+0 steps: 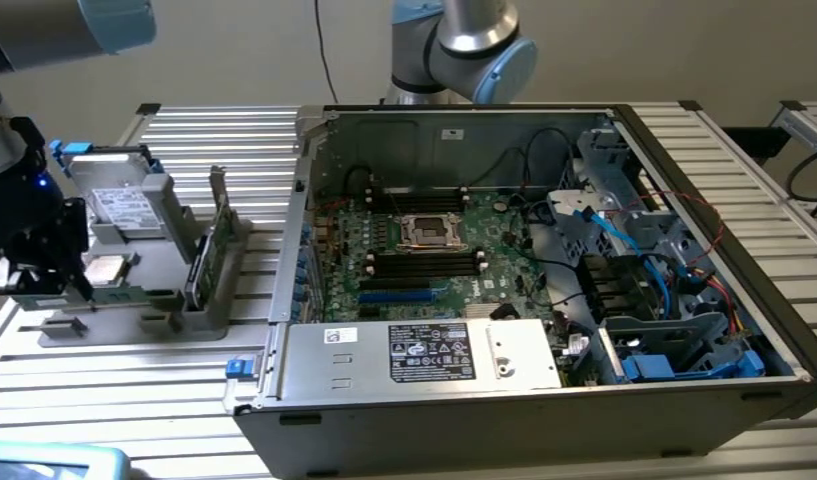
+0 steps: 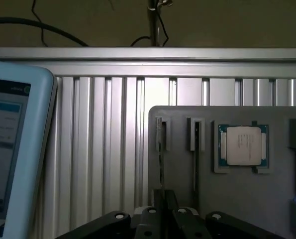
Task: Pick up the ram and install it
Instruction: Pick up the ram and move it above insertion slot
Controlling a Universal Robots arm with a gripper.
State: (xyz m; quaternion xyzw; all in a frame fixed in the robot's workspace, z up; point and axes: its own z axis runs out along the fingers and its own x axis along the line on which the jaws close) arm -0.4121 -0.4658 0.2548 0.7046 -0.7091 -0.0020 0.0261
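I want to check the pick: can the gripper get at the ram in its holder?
Yes, it already has: the gripper is closed on the ram, which it holds on edge over the gray holder.

your counter (image 2: 103,149) is bare ribbed metal with a soft satin sheen. the grey holder (image 2: 247,199) looks like smooth, matt plastic. the processor (image 2: 244,145) has a dull silver metal lid set on a green board. the ram (image 2: 160,164) shows you a thin green circuit-board edge. the hand (image 2: 162,199) is matt black with small pale pins. the pendant (image 2: 41,149) has a smooth pale-blue plastic rim and a glossy screen. the computer case (image 1: 422,125) is dull grey sheet metal, and its power supply (image 1: 368,365) carries white paper labels.
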